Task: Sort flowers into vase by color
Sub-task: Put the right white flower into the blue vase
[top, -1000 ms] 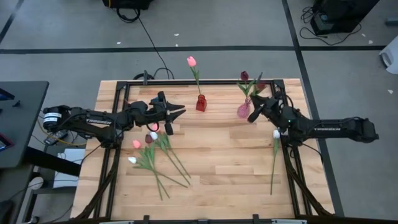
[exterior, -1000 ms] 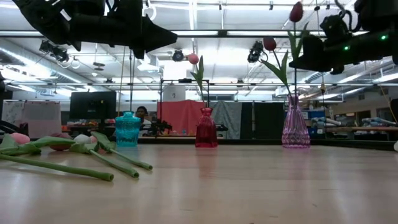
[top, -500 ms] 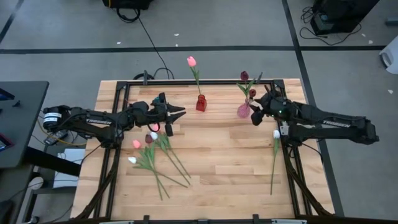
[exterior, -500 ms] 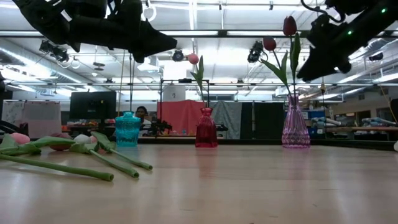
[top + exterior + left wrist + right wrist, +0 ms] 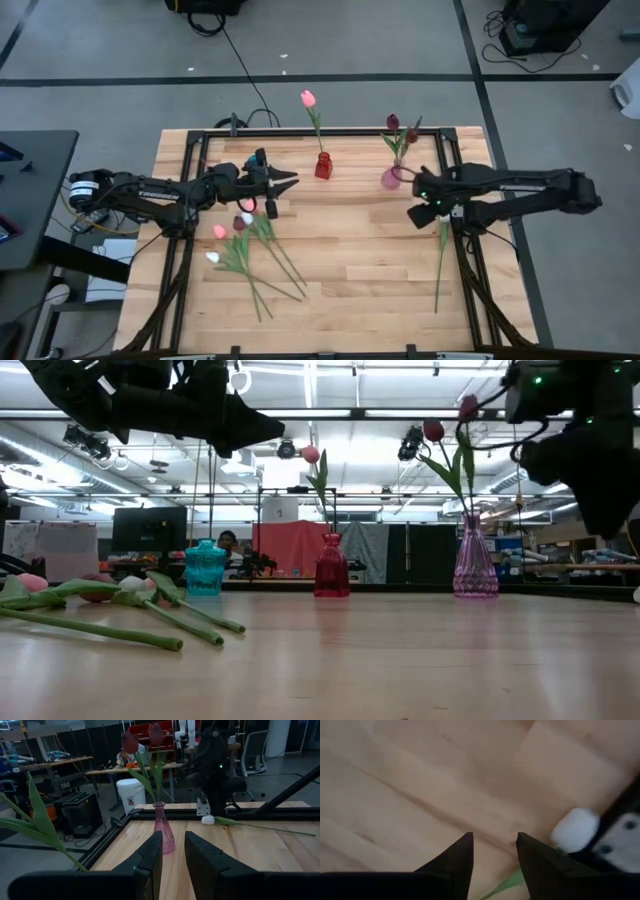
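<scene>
Grey workshop flooring surrounds the wooden counter (image 5: 340,260), which is bordered by a black frame. A red vase (image 5: 323,166) is seen at the counter's far edge with one pink tulip (image 5: 308,98) in it. Just to its right, a pink glass vase (image 5: 390,178) is seen holding two dark maroon tulips (image 5: 393,122). A teal vase (image 5: 205,568) is visible in the low view, left of the red vase.

On the left half of the counter, a cluster of loose tulips (image 5: 245,245) is laid flat, with pink, white and maroon heads and overlapping green stems. One white tulip (image 5: 444,215) is laid apart near the right frame rail, its stem running toward the near edge.

The right gripper (image 5: 421,214) is held low over the counter just beside the white tulip's head; its fingers (image 5: 452,860) are seen apart, with nothing between them. The left gripper (image 5: 285,180) is held above the counter between the loose cluster and the red vase, its fingers (image 5: 150,857) slightly apart and empty.
</scene>
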Robot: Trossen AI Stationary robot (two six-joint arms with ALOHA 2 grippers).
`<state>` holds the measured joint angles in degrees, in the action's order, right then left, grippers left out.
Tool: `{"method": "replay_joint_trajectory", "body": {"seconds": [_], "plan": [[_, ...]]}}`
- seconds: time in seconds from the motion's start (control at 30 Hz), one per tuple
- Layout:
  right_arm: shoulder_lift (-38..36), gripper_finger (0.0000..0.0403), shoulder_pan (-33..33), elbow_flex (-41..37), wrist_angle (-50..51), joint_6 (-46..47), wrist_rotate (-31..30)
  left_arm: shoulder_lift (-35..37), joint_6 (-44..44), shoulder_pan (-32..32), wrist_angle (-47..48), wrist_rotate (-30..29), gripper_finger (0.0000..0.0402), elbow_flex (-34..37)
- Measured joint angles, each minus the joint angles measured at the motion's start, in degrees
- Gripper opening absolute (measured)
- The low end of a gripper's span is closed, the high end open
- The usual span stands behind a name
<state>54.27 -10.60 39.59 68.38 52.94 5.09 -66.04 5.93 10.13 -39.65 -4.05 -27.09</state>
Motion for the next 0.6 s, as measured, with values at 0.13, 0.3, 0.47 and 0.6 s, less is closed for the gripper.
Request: {"method": "replay_joint_trajectory", "body": {"seconds": [0.13,0.3,0.47,0.6], "plan": [[4.63,0.0146,1.46,-0.01,-2.87,2.57,3.35,0.0,0.46,0.0,0.31,0.01,0.0088,0.0],[10.24,0.0141,8.26,-0.06,-5.27,8.39,6.96,0.0,0.5,0.0,1.08,0.02,0.0088,0.0],[13.32,0.0141,17.6,0.44,-7.54,19.68,9.98,0.0,0.53,0.0,2.5,0.02,0.0088,0.0],[15.0,0.0141,23.6,0.92,-9.35,28.5,10.04,0.0,1.14,0.0,3.39,0.06,0.0088,0.0]]}}
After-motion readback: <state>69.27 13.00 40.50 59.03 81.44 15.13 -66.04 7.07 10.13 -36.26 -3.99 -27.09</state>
